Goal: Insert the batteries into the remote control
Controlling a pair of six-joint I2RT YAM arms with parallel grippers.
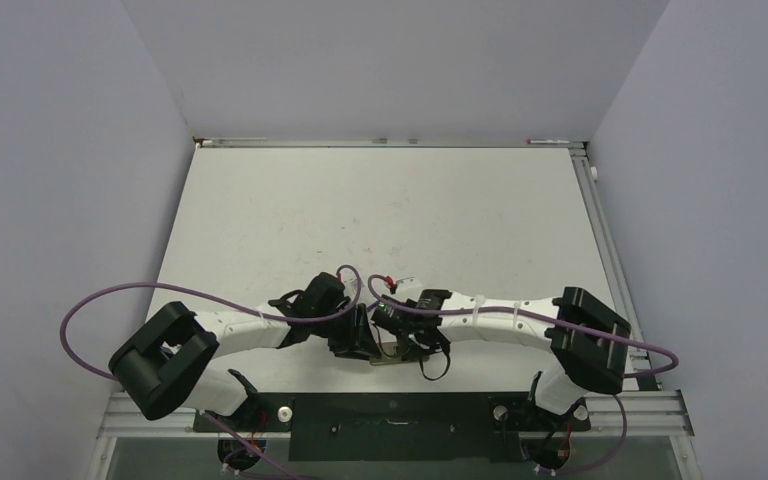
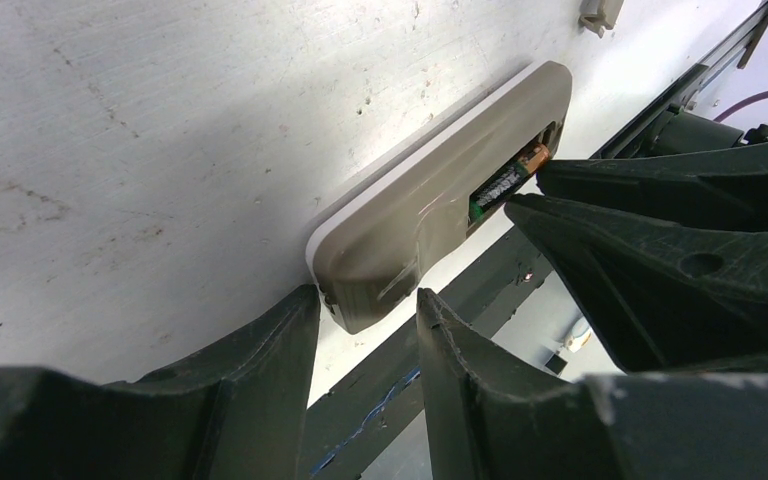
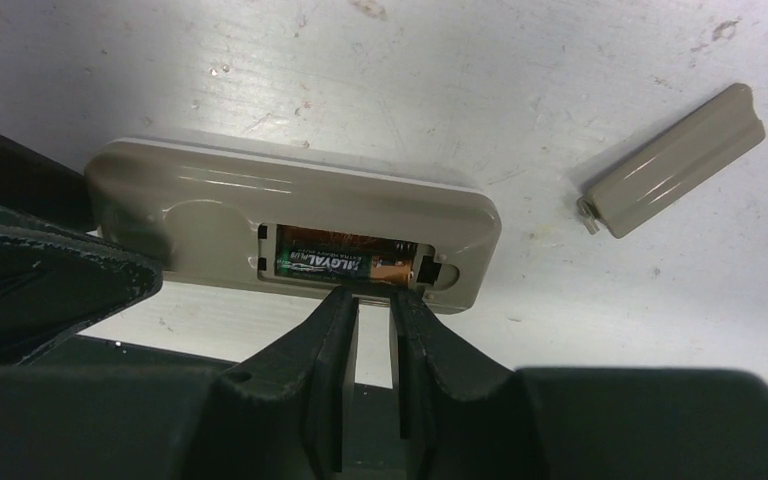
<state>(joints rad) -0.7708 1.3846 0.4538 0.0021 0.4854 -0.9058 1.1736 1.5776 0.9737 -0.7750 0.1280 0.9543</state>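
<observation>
At the table (image 1: pixel 360 200) near edge, left gripper (image 2: pixel 365 300) clamps remote control (image 3: pixel 210 200) steady so right gripper (image 3: pixel 375 297), nearly closed and empty, can press battery (image 3: pixel 345 262) home.

From above, the remote control (image 1: pixel 390 357) is mostly hidden.

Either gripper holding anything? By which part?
Left gripper apparently clamps the slim greyish-beige remote control by its solid end. Right gripper holds nothing; tips at the seated green-gold battery.
</observation>
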